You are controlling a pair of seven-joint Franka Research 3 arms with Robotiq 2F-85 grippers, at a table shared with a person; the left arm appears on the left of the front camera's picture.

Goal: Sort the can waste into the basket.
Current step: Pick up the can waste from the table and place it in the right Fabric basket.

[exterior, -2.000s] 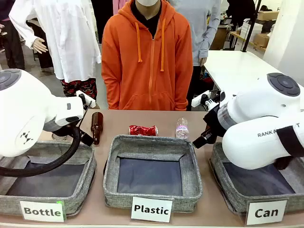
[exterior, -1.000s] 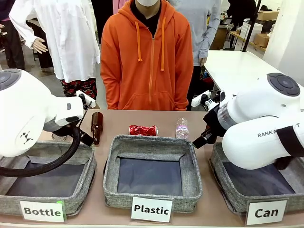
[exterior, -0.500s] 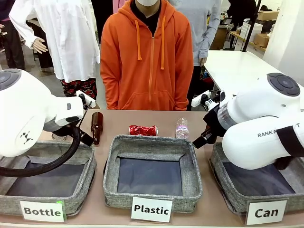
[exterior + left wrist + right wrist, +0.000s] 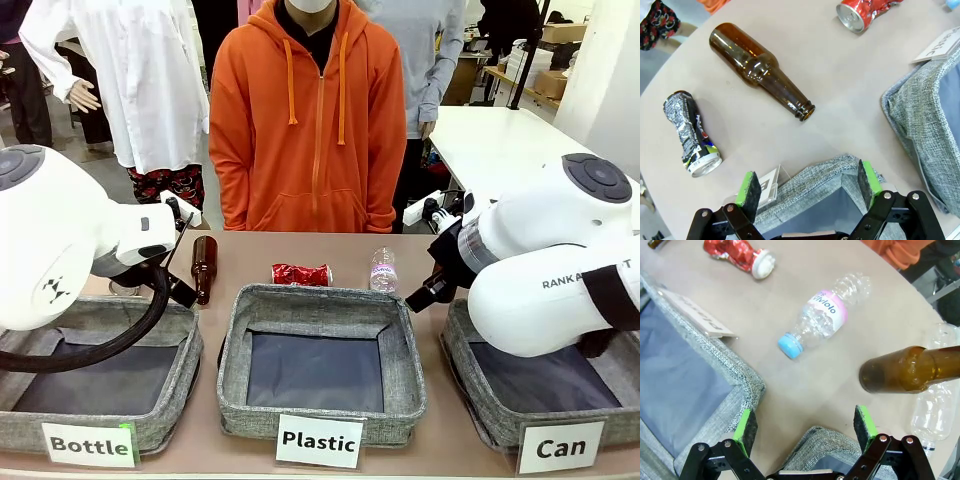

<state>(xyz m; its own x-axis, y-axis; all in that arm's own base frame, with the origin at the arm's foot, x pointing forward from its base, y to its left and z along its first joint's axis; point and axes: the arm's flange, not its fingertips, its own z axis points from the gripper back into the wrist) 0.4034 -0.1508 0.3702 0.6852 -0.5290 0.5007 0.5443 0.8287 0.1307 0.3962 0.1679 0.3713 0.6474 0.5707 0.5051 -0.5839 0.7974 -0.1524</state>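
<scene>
— Nothing has shifted since a moment ago. Where's the crushed shiny red metal can point(image 4: 301, 274)?
— Lying on the table point(image 4: 250, 258), at twelve o'clock of the grey fabric basket labelled "Plastic" point(image 4: 320, 298). The grey woven basket labelled "Can" point(image 4: 462, 352) sits at four o'clock of it.
— And the black can with the silver top point(image 4: 690, 134)?
— On its side, at eight o'clock of the brown glass bottle point(image 4: 760, 67).
— Pincers?
— Both gape wide, the left pincer point(image 4: 808, 181) and the right pincer point(image 4: 805, 422), holding nothing.

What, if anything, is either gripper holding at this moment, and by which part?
Nothing is held. The left gripper and the right gripper both stand open with nothing between them. The red can and the black can lie on the table.
</scene>
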